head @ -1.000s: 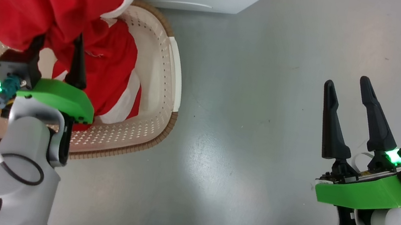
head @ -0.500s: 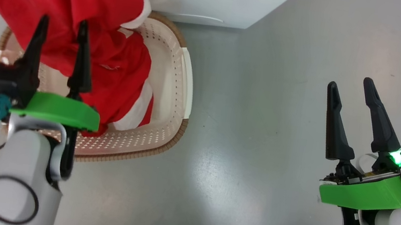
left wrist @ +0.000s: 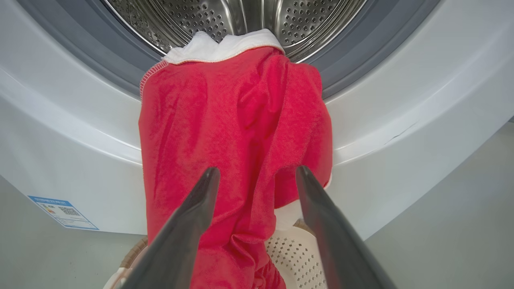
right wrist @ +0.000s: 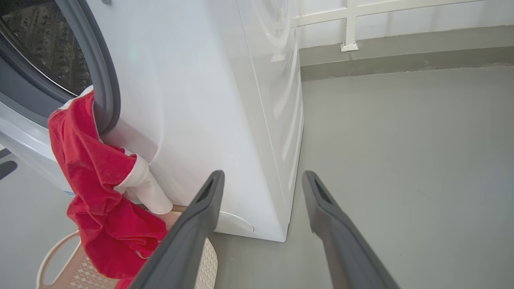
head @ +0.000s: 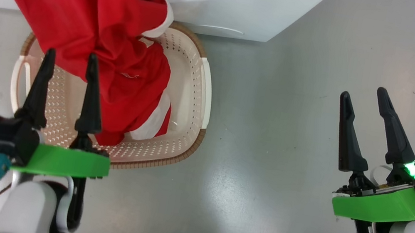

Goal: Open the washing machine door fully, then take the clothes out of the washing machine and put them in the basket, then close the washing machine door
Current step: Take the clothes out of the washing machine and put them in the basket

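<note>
- Red cloth dominates the head view: the clothes [head: 81,15] hang down the front of the washing machine [head: 230,6], and their lower folds lie inside the basket [head: 187,100], which stands on the floor right against the machine.
- Also in the head view, the left gripper [head: 72,55] is above the basket with its fingers spread and nothing pinched between them. The right gripper [head: 364,93] hovers over bare floor [head: 267,164], well apart from the basket, fingers likewise spread and empty.
- In the left wrist view, the clothes [left wrist: 233,132] drape from the steel drum [left wrist: 313,24] over the seal. The white-trimmed top edge lies on the drum lip, so the load is only partly out. The left gripper [left wrist: 258,170] faces the hanging cloth with its fingers wide.
- In the right wrist view, the right gripper [right wrist: 263,174] points past the machine's corner, fingers wide. The clothes [right wrist: 92,180] trail from the grey seal [right wrist: 106,80] down into the basket [right wrist: 56,257].
- Risks, as I judge them: closing the door now would trap fabric against the seal. A low pinch and a sideways tug could drag the light basket or spill cloth over its rim onto the floor. A shallow pinch could slip off the soft cloth.
</note>
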Available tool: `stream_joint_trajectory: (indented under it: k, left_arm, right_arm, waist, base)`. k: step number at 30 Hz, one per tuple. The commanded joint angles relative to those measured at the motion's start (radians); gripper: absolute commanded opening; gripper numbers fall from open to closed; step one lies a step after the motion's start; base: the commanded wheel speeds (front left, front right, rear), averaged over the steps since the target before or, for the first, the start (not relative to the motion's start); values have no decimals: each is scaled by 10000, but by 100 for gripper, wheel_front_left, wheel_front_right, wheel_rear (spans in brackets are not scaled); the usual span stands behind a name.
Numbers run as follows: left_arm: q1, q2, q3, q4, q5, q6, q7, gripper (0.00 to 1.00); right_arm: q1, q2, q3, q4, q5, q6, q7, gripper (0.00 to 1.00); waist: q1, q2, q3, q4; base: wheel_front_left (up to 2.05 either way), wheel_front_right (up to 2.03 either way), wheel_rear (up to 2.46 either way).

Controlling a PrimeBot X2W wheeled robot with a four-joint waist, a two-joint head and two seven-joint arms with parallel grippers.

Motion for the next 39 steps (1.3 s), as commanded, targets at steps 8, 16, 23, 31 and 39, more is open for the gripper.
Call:
stream_joint_trajectory:
  k: [8, 16, 23, 31, 39]
  left_arm:
    - [791, 239, -71, -1054, 67, 390, -49, 100]
    - [593, 239, -140, -1108, 126, 421, -49, 100]
    - [-547, 239, -83, -1007, 377, 143, -49, 100]
    - [-2872, 242, 193, 1147, 865, -391, -49, 100]
    - [-5254, 244, 260, 3881, 1093, -542, -49, 100]
  right_arm:
    - [369, -107, 119, -217, -104, 0, -65, 100]
    - [369, -128, 91, -236, -105, 0, -65, 100]
    - [352, -131, 11, -274, -140, 0, -65, 100]
    - [360, -177, 72, -272, -149, 0, -65, 100]
    - [347, -171, 113, -258, -146, 0, -65, 100]
  waist:
    - [0, 0, -24, 104]
    - [0, 0, -8, 153]
    - [0, 0, 86, 272]
    - [0, 0, 124, 307]
    - [0, 0, 262, 188]
  base:
    - [0, 0, 0]
    - [0, 0, 0]
    - [0, 0, 0]
    - [0, 0, 0]
    - [0, 0, 0]
